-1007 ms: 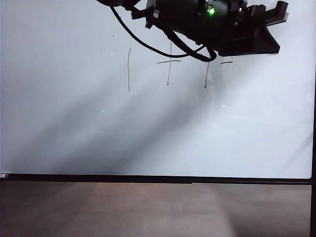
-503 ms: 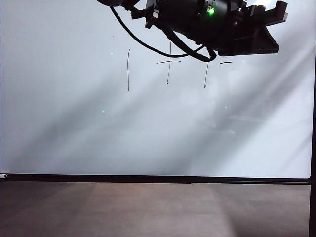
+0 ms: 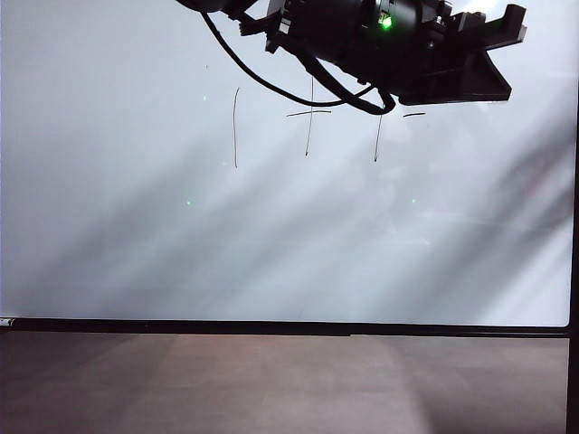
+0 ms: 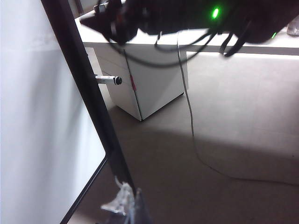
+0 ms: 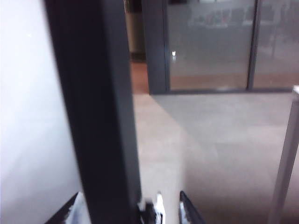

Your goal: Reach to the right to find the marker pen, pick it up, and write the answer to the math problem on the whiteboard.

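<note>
**Whiteboard with the sum, pen off its right edge.**
My right hand (image 5: 172, 210) hangs by the whiteboard's (image 3: 271, 235) black frame, fingers spread with nothing between them. My left hand (image 4: 124, 205) is closed with nothing in it. The marker pen (image 4: 108, 80) juts out just past the frame, before a white cabinet (image 4: 154, 79). The math problem (image 3: 308, 127) sits high on the board, partly hidden behind one of my black arms (image 3: 389, 45).

**Tally by kind**

Whiteboard (image 3: 271, 253): one. Math problem (image 3: 309, 117) on it: one, with four marks showing. Marker pen (image 4: 108, 80): one, just past the whiteboard's frame. Grippers: two, both beside that frame, left gripper (image 4: 126, 206) and right gripper (image 5: 171, 210).
</note>
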You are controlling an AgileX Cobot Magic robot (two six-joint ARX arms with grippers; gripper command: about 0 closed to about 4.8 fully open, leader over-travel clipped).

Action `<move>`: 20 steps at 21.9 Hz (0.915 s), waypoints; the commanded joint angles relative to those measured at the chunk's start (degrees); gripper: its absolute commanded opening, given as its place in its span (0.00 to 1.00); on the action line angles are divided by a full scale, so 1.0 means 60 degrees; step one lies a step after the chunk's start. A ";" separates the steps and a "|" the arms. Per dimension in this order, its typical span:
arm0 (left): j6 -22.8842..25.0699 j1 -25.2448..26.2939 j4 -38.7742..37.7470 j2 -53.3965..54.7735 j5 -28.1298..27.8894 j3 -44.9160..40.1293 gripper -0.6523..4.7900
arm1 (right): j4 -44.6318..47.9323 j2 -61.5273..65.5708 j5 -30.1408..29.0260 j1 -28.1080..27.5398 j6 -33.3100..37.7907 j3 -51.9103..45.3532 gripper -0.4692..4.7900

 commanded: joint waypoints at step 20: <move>-0.0015 -0.0007 0.0095 -0.0055 0.0040 0.0051 0.11 | 0.1537 0.2514 -0.0237 0.0044 0.0015 -0.0029 0.58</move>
